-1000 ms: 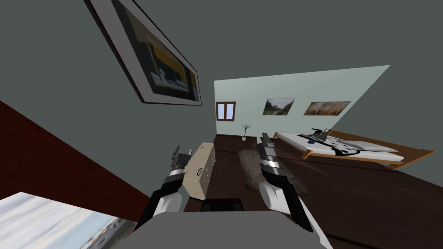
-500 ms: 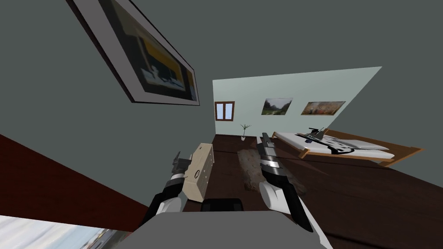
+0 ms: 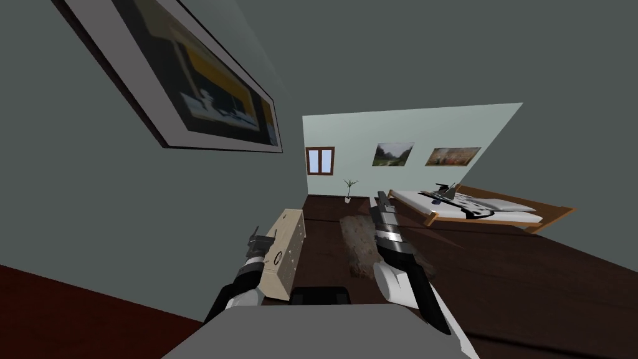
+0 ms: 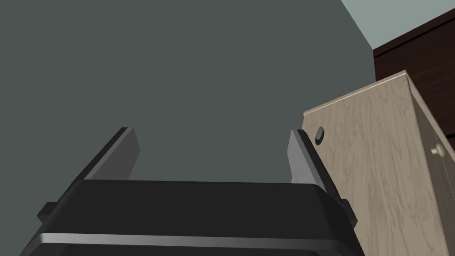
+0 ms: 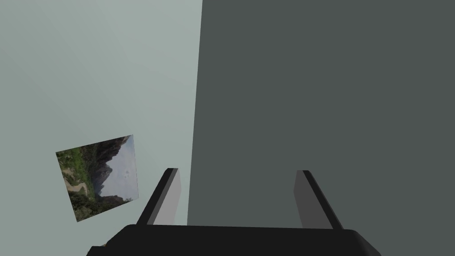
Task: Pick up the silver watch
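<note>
1. The left gripper [image 4: 211, 133], a dark box with two thin light grey fingers, has its fingers spread wide with nothing between them; it faces a plain dark grey wall [image 3: 93, 205], and in the head view it sits low and left of centre, just beside a cabinet.
2. That pale, wood-grained, box-shaped cabinet [image 4: 377, 178] stands against the grey wall; a small round knob [image 4: 437, 150] shows on one narrow face.
3. The small round watch [image 4: 319, 134], dark with a lighter rim, lies on the cabinet's broad knobless face, close to a corner; in the left wrist view it is just beside the tip of one left finger, but I cannot tell whether they touch.
4. The right gripper [image 5: 238, 172] is held out ahead at centre, well apart from the cabinet; its fingers are spread and hold nothing.
5. A shaggy grey-brown rug [image 3: 355, 240] lies on the dark brown wooden floor [image 3: 529, 280] between cabinet and right arm.
6. A large dark-framed picture with yellow and black shapes [image 3: 187, 81] hangs on the grey wall, above the cabinet.
7. Farther right stands a low wooden-framed bed with white bedding [image 3: 548, 219]; dark things [image 3: 445, 193] lie on it, too small to name.
8. Farthest is a pale green wall [image 3: 405, 124]; a small potted plant [image 3: 349, 189] stands at its foot; a brown-framed window [image 3: 320, 160], a landscape picture [image 3: 392, 154] and a wide orange-toned picture [image 3: 453, 156] hang on it.
</note>
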Controlling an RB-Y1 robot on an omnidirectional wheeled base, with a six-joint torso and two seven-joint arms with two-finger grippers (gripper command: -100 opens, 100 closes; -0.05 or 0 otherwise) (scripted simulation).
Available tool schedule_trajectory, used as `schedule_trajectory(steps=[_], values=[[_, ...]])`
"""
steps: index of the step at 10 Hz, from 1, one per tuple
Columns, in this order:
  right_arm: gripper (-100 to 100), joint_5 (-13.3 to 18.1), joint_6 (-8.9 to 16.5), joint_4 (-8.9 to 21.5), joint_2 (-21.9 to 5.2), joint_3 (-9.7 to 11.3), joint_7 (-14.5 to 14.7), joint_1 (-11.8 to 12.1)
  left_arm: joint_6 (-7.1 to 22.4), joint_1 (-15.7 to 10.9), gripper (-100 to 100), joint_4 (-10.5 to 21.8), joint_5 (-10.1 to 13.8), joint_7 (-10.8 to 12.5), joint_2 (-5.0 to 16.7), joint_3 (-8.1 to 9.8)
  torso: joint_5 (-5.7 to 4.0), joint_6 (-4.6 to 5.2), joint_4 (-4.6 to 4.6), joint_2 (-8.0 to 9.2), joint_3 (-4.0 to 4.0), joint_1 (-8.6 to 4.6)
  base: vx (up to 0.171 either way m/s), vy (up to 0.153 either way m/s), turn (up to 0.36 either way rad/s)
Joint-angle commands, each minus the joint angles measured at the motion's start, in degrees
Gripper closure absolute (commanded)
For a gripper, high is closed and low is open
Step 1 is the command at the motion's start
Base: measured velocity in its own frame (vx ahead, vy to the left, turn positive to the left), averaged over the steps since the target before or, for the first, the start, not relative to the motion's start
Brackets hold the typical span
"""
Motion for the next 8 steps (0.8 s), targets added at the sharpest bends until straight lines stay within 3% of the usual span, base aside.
schedule_trajectory(steps=[1,8], values=[[0,0.0,0.0,0.0,0.0,0.0,0.0,0.0,0.23,0.34,-100,2.86,2.86,0.56,0.39,0.04,0.0,0.0,0.0,0.0,0.0,0.0,0.068,-0.014,-0.051],[0,0.0,0.0,0.0,0.0,0.0,0.0,0.0,2.3,1.47,-100,9.17,12.84,0.41,0.22,0.63,0.01,0.0,0.03,0.11,0.07,0.02,0.057,-0.012,-0.041]])
